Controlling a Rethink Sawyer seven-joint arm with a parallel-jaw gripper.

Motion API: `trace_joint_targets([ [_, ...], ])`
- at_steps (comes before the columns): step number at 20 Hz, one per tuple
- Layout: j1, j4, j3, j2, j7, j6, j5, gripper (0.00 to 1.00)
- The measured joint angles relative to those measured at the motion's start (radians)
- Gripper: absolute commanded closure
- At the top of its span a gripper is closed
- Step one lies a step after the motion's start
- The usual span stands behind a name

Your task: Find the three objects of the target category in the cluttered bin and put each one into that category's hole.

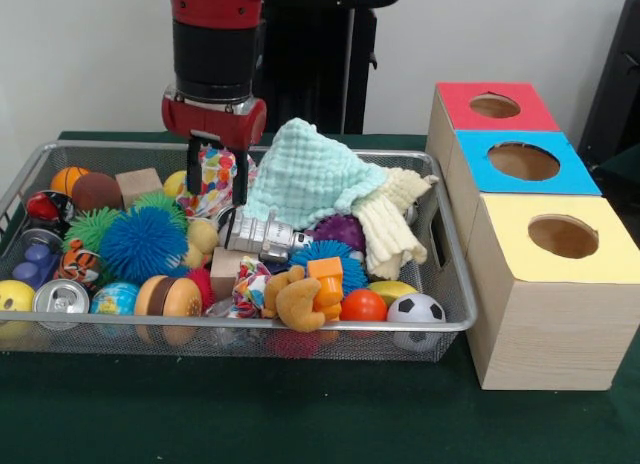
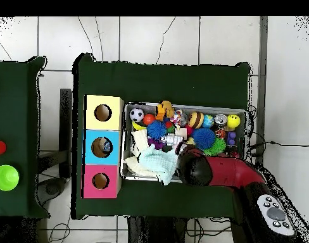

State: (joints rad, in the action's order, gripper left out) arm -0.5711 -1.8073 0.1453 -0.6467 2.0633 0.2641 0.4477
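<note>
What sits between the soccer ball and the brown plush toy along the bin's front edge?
An orange ball lies between the soccer ball and brown plush toy, seen in the front view.

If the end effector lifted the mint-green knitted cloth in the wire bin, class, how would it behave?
The mint-green knitted cloth lies draped in folds over toys, so it probably sags limply. It looks soft and light. A separate cream cloth lies beside it and might snag neighbouring toys.

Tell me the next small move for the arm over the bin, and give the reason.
Probably lower the pincer a little, straight down. It hangs open just above the toys at the back of the wire bin, its dark fingers holding nothing, with the patterned cloth behind them and the silver camera toy and yellow ball just below. The mint towel lies beside it, so drifting that way risks snagging.
</note>
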Motion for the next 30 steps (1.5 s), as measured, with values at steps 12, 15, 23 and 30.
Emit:
trace_joint_targets([
  [12, 0.081, 0.067, -0.129, 0.142, 0.000, -0.156, -0.015, 0.00],
  [15, 0.097, 0.103, -0.170, 0.170, 0.000, -0.211, -0.032, 0.00],
  [23, 0.119, 0.167, -0.215, 0.292, 0.000, -0.298, -0.066, 0.00],
  [30, 0.112, 0.177, -0.211, 0.306, 0.000, -0.326, -0.062, 0.00],
])
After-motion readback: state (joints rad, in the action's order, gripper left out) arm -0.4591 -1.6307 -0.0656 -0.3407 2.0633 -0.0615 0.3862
